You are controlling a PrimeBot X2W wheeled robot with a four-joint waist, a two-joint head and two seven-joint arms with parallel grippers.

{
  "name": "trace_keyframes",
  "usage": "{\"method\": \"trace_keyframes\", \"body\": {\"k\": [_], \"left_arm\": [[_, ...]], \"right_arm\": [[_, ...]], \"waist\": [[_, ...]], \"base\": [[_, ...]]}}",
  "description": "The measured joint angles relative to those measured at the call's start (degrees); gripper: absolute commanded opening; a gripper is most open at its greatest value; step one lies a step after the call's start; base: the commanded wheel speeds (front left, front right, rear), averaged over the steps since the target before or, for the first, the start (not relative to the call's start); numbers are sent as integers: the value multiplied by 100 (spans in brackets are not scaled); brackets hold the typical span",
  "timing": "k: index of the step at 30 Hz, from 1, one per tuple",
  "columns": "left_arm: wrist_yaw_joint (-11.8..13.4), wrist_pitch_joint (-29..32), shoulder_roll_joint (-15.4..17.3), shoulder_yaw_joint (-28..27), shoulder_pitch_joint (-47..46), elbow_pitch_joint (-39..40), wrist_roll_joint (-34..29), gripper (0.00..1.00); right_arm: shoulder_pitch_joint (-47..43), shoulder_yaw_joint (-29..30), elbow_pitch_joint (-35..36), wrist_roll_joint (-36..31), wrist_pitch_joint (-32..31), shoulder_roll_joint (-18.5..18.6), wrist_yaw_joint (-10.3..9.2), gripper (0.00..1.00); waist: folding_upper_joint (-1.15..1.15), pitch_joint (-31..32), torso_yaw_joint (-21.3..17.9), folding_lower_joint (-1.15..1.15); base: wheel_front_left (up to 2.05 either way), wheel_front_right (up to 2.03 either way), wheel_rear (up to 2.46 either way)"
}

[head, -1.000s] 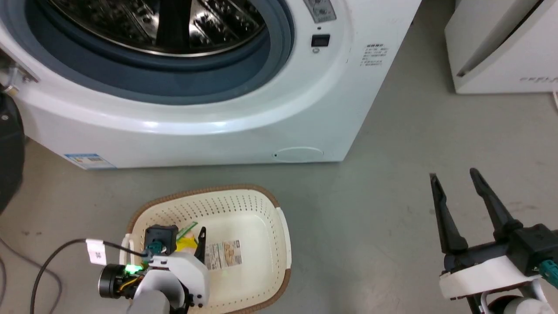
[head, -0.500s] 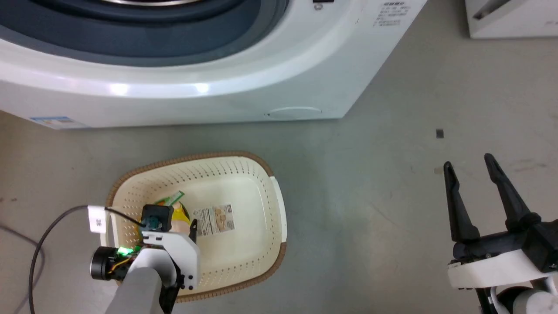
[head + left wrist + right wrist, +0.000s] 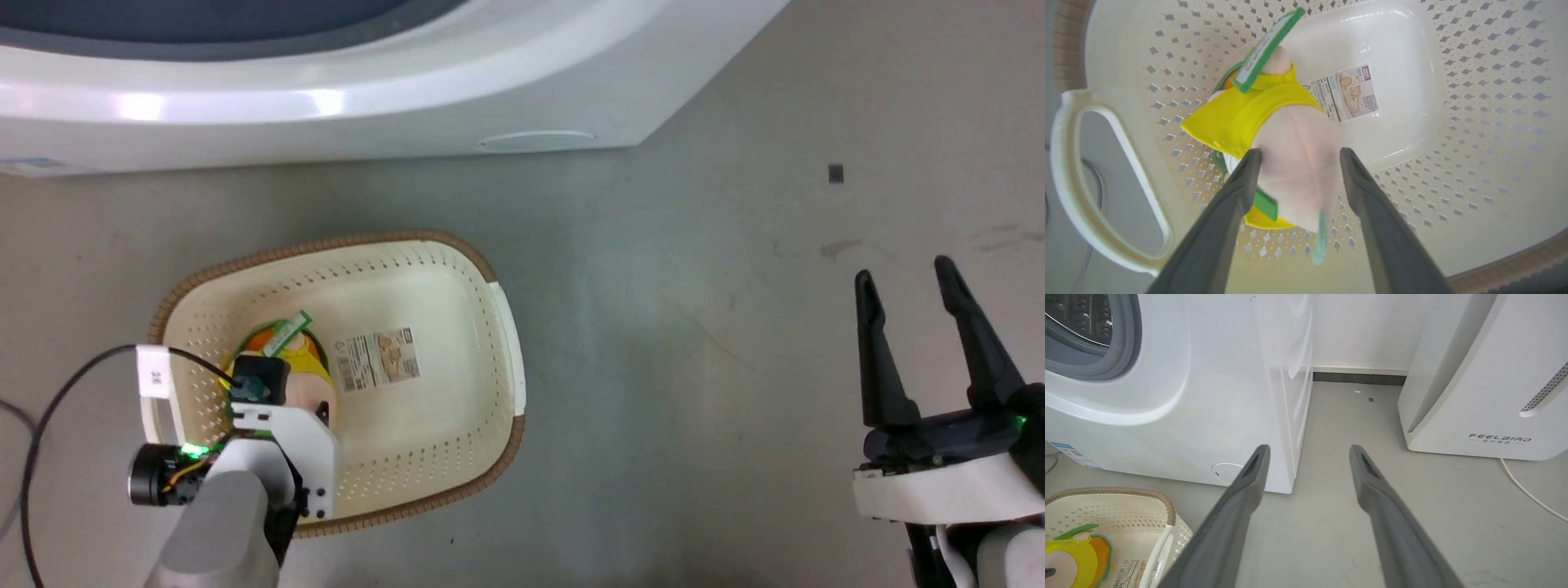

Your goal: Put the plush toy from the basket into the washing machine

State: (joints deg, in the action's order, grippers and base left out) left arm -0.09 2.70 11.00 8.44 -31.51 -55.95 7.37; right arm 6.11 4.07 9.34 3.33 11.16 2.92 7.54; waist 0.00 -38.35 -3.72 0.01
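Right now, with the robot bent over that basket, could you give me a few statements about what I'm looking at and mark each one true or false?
1. The plush toy lies in the basket. True.
2. The left claw is squeezed shut on the toy. False: its fingers are spread, one at each side of the toy.
3. The right claw carries a second toy. False: it is open and empty, over the bare floor.
4. A paper label sits on the basket's bottom, beside the toy. True.
5. The basket stands inside the washing machine. False: it is on the floor in front of it.
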Motion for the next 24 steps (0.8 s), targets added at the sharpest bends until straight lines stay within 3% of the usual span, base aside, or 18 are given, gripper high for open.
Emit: {"method": "trace_keyframes", "body": {"k": [14,15,16,24], "left_arm": [[-136,-78,134,230,-687,-776,193,100],[-163,-81,137,246,-733,-833,208,41],[-169,-102,137,267,-776,-890,229,0],[-238,-259,189,397,-956,-1344,345,0]], "right_arm": [[154,102,149,130,166,0,0,100],[163,104,158,130,175,0,0,100],[181,109,168,130,181,0,0,100],[333,114,164,179,279,0,0,100]], "waist": [[0,-851,-75,0],[0,-906,-78,0],[0,-962,-81,0],[0,-1209,-126,0]], "base": [[0,0,0],[0,0,0],[0,0,0],[0,0,0]]}}
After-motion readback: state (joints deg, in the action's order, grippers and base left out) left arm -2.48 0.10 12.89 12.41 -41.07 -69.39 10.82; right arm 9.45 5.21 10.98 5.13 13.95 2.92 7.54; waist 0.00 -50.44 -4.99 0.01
